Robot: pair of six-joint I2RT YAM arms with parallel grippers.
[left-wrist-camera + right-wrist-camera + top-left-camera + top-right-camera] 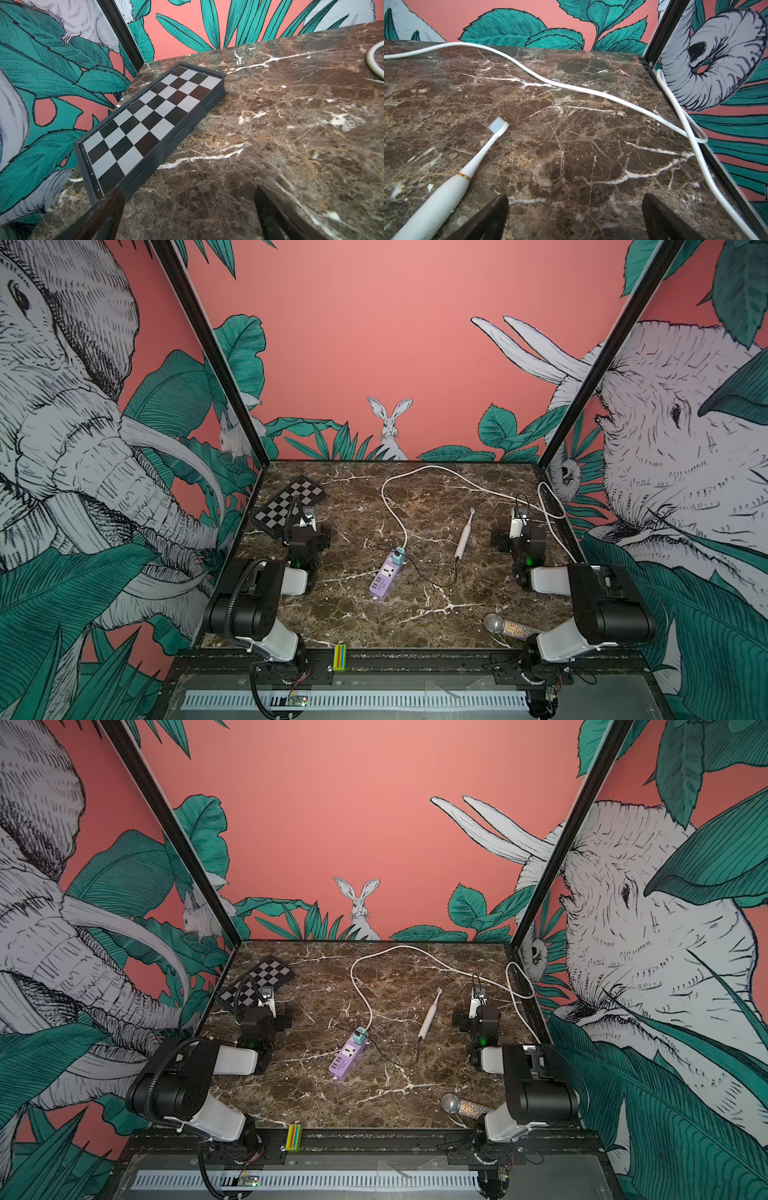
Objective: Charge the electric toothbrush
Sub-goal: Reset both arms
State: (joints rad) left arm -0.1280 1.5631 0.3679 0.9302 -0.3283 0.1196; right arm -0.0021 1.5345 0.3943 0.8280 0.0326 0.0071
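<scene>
The electric toothbrush (463, 537) (429, 1017) lies flat on the marble table right of centre, with its bristle head pointing to the back. A thin black cable (436, 583) loops from a teal adapter (400, 556) on the purple power strip (384, 576) (347, 1057) up to the handle's end. In the right wrist view, my right gripper (575, 199) is open over bare marble, with the toothbrush (452, 187) just outside one finger. My left gripper (189, 193) is open too, with nothing between its fingers (112, 203).
A folded chessboard (291, 504) (149, 124) lies at the back left, close to my left gripper. A glittery microphone (509, 626) lies at the front right. A white cord (415, 472) (571, 87) crosses the back and hangs over the right edge. A striped block (339, 657) sits on the front rail.
</scene>
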